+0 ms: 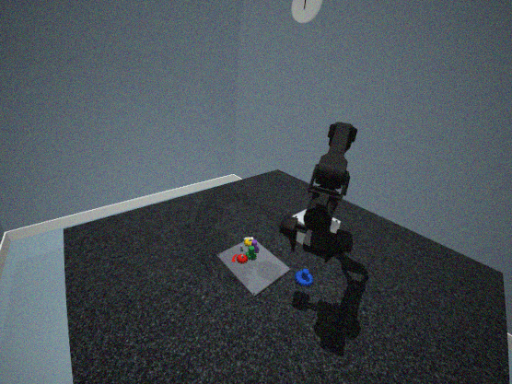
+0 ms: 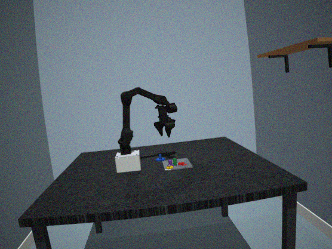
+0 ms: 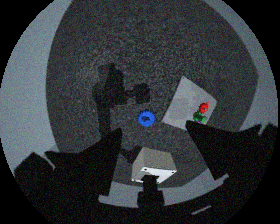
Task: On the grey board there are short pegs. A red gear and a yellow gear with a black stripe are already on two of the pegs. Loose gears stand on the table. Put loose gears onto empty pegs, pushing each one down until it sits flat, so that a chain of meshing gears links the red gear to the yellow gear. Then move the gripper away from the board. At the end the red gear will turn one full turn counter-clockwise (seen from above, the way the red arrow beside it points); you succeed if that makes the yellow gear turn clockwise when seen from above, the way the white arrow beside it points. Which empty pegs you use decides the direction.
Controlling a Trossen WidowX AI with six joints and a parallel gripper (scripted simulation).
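The grey board [image 1: 258, 279] [image 2: 188, 165] [image 3: 181, 100] carries the red gear [image 1: 242, 259] [image 2: 181, 163] [image 3: 203, 108], the yellow gear [image 1: 248, 242] [image 2: 169, 167], and between them a green gear [image 1: 251, 251] [image 2: 175, 162] [image 3: 199, 116] and a purple gear [image 1: 255, 245] [image 2: 170, 162]. Whether these mesh or sit fully flat is too small to tell. In the wrist view a finger hides the yellow gear. A blue gear [image 1: 302, 283] [image 2: 160, 159] [image 3: 141, 119] with an upright knob stands on the table beside the board. My gripper [image 1: 310, 256] [image 2: 165, 136] [image 3: 154, 127] is open and empty, high above the table, off the board's side.
A short grey peg [image 1: 241, 249] shows near the red and yellow gears. The red arrow [image 1: 233, 261] lies beside the red gear. The arm's white base [image 2: 128, 163] [image 3: 156, 158] stands on the dark table [image 1: 161, 296] [image 2: 149, 191]. A wooden shelf [image 2: 298, 48] is on the wall.
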